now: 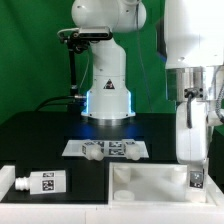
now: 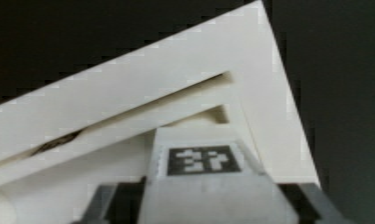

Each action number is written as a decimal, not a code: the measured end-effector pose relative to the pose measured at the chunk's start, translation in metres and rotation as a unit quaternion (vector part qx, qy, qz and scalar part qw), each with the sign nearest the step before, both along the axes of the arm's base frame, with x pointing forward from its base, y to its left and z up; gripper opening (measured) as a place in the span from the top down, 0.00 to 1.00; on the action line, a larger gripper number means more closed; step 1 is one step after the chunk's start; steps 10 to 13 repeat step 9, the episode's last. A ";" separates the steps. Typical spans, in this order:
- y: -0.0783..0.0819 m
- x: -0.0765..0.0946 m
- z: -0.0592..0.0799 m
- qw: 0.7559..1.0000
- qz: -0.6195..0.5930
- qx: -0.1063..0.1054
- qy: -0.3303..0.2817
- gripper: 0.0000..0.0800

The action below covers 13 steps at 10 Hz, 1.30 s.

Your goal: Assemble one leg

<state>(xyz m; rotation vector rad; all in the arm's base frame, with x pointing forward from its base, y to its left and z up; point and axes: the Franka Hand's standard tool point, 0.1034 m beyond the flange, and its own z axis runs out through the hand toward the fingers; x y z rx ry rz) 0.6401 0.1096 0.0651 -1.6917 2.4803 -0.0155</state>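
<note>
**Leg held upright over the tray corner**

The gripper [image 1: 196,150] pinches a leg [image 1: 197,178] near the worktop's [image 1: 40,135] front edge, on the exterior view's right. The leg is a short, chunky white peg standing upright, with a black-and-white square tag on its side. Its lower end sits at the right front corner of the wide white tray [image 1: 150,183]; whether it touches cannot be told. In the wrist view the leg [image 2: 205,160] shows its tag between dark fingers [image 2: 109,200], above the tray's [image 2: 166,80] corner. Another leg [image 1: 35,183] lies on its side by the front left corner.
</note>
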 end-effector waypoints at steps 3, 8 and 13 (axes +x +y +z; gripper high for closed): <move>0.001 0.000 0.001 1.000 0.007 -0.001 -0.001 0.29; 0.013 0.009 0.049 0.998 0.044 0.014 -0.032 0.19; 0.013 0.009 0.048 0.998 0.043 0.013 -0.032 0.19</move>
